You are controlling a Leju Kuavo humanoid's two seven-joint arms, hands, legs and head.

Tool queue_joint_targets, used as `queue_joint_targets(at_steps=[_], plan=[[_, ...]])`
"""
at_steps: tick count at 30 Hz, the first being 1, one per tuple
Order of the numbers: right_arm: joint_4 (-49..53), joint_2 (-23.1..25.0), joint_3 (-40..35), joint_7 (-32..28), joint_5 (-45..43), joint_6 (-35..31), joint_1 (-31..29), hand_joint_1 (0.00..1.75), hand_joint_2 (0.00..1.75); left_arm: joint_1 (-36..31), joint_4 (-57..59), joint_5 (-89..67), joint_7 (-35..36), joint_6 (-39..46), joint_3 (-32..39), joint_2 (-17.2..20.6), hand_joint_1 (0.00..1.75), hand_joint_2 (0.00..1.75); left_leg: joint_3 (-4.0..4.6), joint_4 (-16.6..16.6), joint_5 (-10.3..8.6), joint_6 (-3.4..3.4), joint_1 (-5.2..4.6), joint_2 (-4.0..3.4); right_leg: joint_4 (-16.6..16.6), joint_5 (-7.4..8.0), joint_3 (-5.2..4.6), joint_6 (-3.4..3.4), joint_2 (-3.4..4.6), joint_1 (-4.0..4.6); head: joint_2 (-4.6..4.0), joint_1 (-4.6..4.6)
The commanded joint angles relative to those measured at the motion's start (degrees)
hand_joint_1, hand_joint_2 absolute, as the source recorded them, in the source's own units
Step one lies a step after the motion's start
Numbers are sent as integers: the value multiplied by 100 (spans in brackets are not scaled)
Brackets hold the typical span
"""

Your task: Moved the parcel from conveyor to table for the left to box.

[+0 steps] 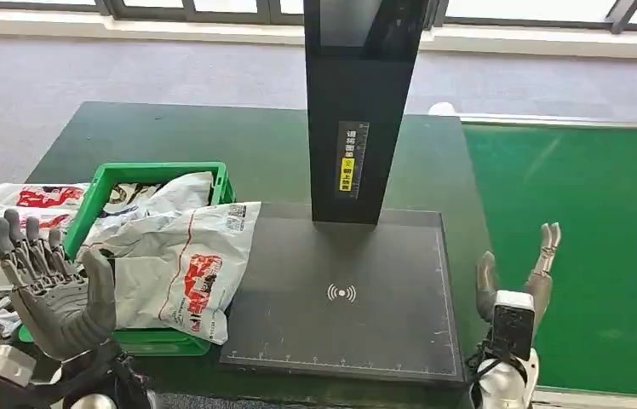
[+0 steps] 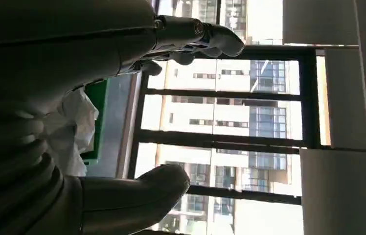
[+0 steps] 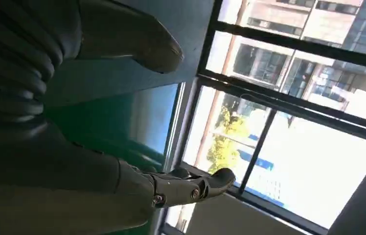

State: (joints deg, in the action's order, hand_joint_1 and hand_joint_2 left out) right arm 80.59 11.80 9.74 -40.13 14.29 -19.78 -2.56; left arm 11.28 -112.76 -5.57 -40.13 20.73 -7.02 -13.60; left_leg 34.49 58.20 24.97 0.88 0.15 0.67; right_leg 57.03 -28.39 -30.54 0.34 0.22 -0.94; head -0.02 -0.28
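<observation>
A grey-white plastic parcel (image 1: 180, 266) with red print lies across the front rim of the green box (image 1: 104, 181) and hangs onto the dark scanner plate (image 1: 342, 294). More bagged parcels (image 1: 17, 213) sit in and left of the box. My left hand (image 1: 55, 285) is raised in front of the box, fingers spread, holding nothing; the left wrist view shows its fingers (image 2: 198, 36) apart against windows. My right hand (image 1: 526, 277) stands open at the table's right edge beside the green conveyor (image 1: 588, 247), empty; its fingers (image 3: 191, 186) are apart.
A tall black scanner post (image 1: 362, 111) rises from the back of the plate. The dark green table (image 1: 213, 141) stretches behind the box. Grey carpet and windows lie beyond.
</observation>
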Motion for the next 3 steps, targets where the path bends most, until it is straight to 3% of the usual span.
queue_joint_targets(at_steps=[1, 3], plan=[[410, -193, -1318, 13, -79, 270, 48, 0, 175, -629, 455, 356, 13, -971, 40, -195, 0, 175, 0, -3, -2, 1, 1, -3, -3, 2, -1, -3, -1, 1, 0, 0], [410, -193, -1318, 13, -79, 270, 48, 0, 175, -629, 455, 356, 13, -971, 40, -195, 0, 175, -6, -7, -2, 1, 0, -2, -6, 1, 3, -4, -3, 1, 2, 0]])
